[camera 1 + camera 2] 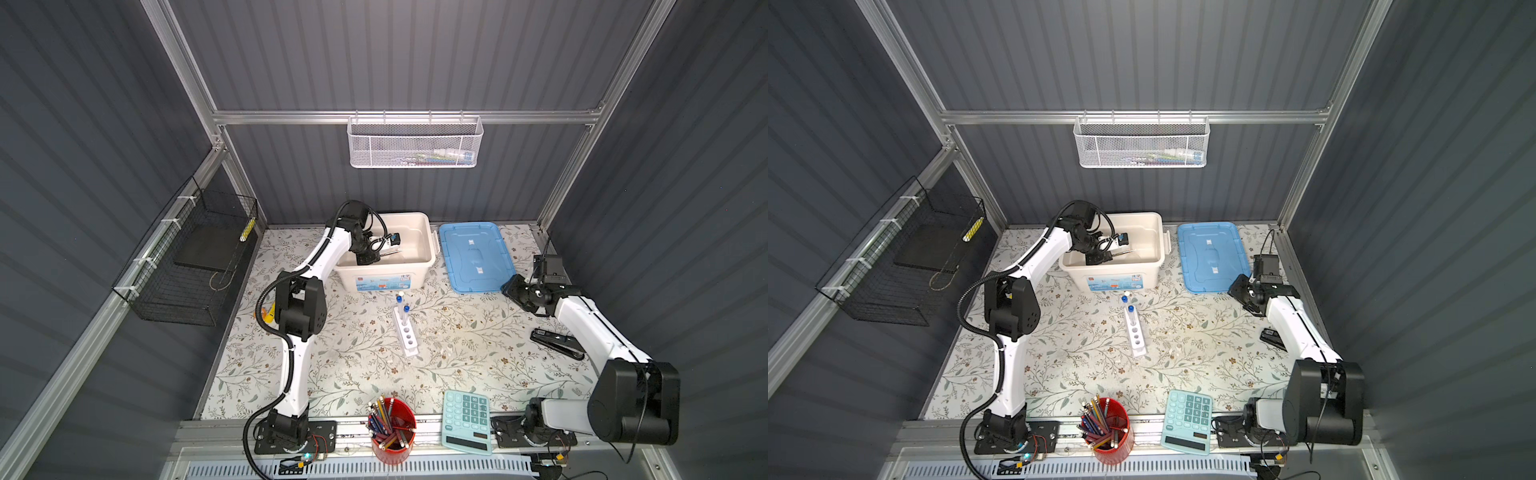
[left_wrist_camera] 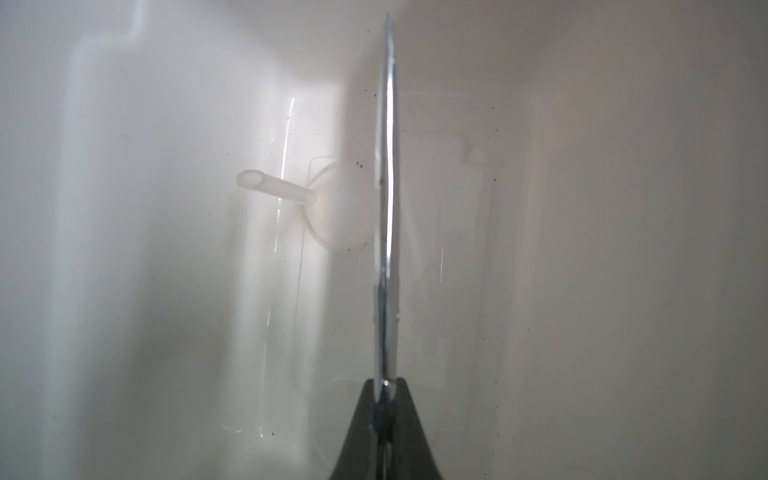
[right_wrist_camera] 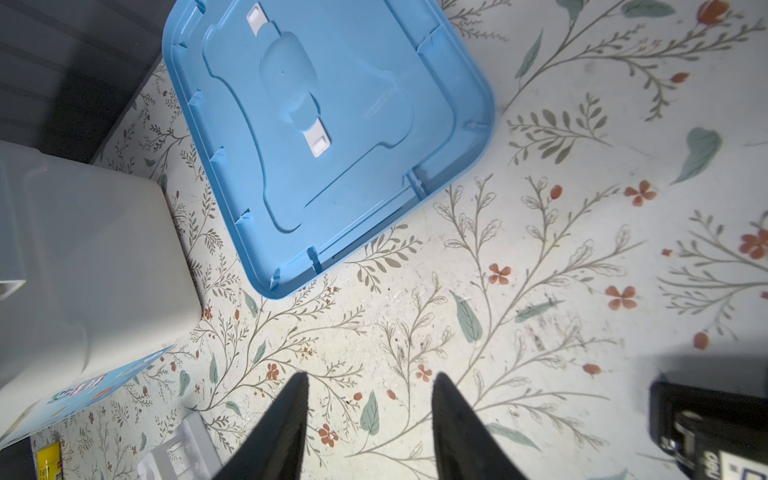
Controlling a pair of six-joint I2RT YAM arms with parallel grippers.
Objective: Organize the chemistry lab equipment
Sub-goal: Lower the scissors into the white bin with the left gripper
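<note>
Honestly, left gripper (image 2: 384, 399) pinches the silver tool (image 2: 386, 187) inside the white bin (image 1: 415, 220) at the table's (image 1: 457, 353) back edge. The right gripper (image 3: 372, 376) is spread and empty. A hard drop could hit the plastic funnel (image 2: 332, 216) in there.

Dark grey ribbed walls (image 1: 415, 54) enclosing bench (image 1: 478, 345) at 9, 12 and 3 o'clock. Aluminium frame (image 1: 291, 117) running up wall corners, crossing rear wall as horizontal rail. White mesh basket (image 1: 415, 143) hanging from that rail at 12 o'clock, blurred small items lying inside. Black wire basket (image 1: 166, 299) hanging on wall at 9 o'clock, dark flat slab lying in it. Bench wearing pale floral covering, soft glare showing near centre. White slotted strip (image 1: 457, 467) running along bench edge at 6 o'clock.
</note>
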